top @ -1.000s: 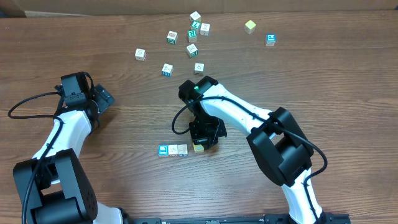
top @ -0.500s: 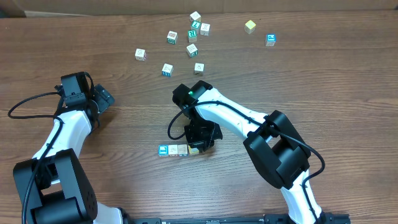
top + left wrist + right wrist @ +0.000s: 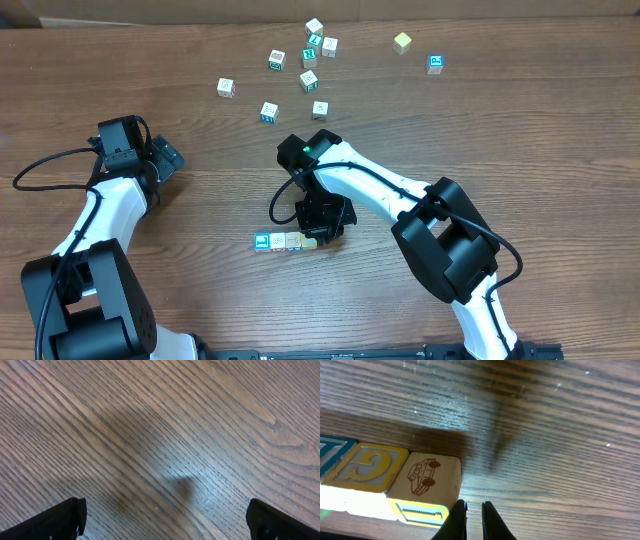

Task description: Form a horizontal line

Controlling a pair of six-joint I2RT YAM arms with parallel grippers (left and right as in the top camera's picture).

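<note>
The horizontal line [image 3: 285,241] lies on the wooden table [image 3: 540,150] near the front middle: a blue-faced cube [image 3: 262,241], two whitish cubes and a cream-yellow end cube [image 3: 308,241], all touching. My right gripper [image 3: 322,226] is shut and empty, and sits against the row's right end, partly covering the cream cube. In the right wrist view the shut fingers [image 3: 472,508] rest beside the cream cube with a car drawing [image 3: 427,477], next to a cube with the letter G [image 3: 367,462]. My left gripper [image 3: 165,155] is open and empty over bare wood [image 3: 162,520], far left.
Several loose letter cubes lie scattered at the back of the table, among them a white one [image 3: 226,88], a yellow-green one [image 3: 402,42] and a blue one [image 3: 435,64]. The nearest loose cube [image 3: 319,109] lies behind the right arm's wrist.
My right gripper has moved left, sliding the cream-yellow cube up against the row of three. In the last half second it barely moved. The left arm has not moved.
</note>
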